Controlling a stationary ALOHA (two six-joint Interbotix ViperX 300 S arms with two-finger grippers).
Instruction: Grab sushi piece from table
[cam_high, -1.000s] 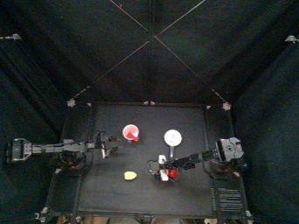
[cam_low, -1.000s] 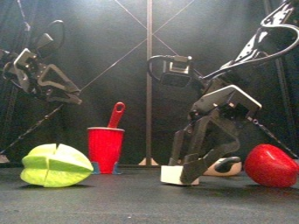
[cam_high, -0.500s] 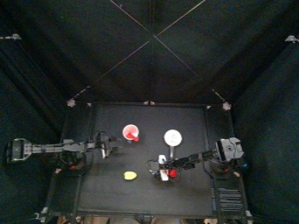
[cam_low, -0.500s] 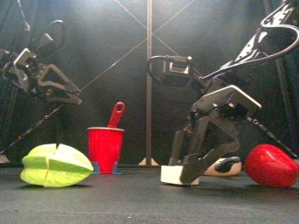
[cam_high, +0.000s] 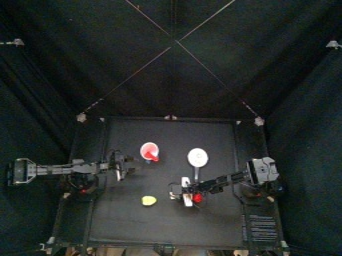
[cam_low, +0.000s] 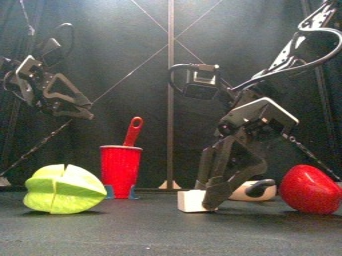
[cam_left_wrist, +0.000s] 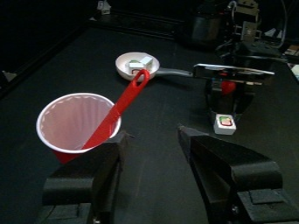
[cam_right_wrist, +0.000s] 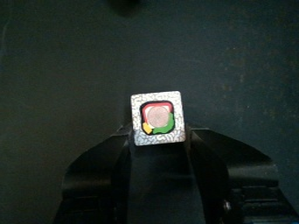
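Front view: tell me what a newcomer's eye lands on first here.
The right gripper comes down over the small white sushi piece near the table's front edge, its jaws either side of the piece; whether they grip it is unclear. A red cup with a red spoon in it stands mid-table, a yellow-green lump front left, a red lump far right. The left gripper hangs raised at the left.
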